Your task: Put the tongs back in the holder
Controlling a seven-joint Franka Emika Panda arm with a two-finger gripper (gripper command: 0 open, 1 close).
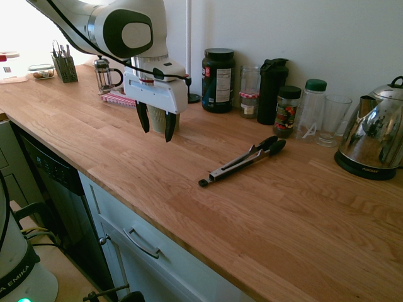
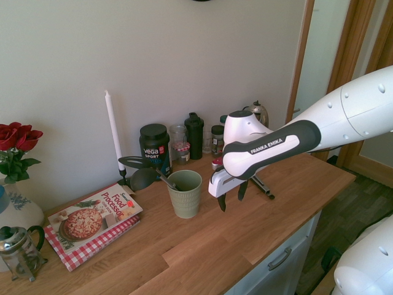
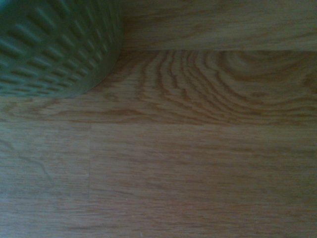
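One pair of tongs (image 1: pixel 242 162) on countertop (image 1: pixel 271 214) (one pincer (image 1: pixel 157 131), open).

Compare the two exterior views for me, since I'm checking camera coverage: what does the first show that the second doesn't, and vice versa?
Only the first exterior view: the cutlery caddy at the far left.

Only the second exterior view: the red roses, the white candle and the black ladle in the sage-green ribbed cup.

Both: that cup, the metal tongs on the wooden counter, the open jaws, the French press and the kettle.
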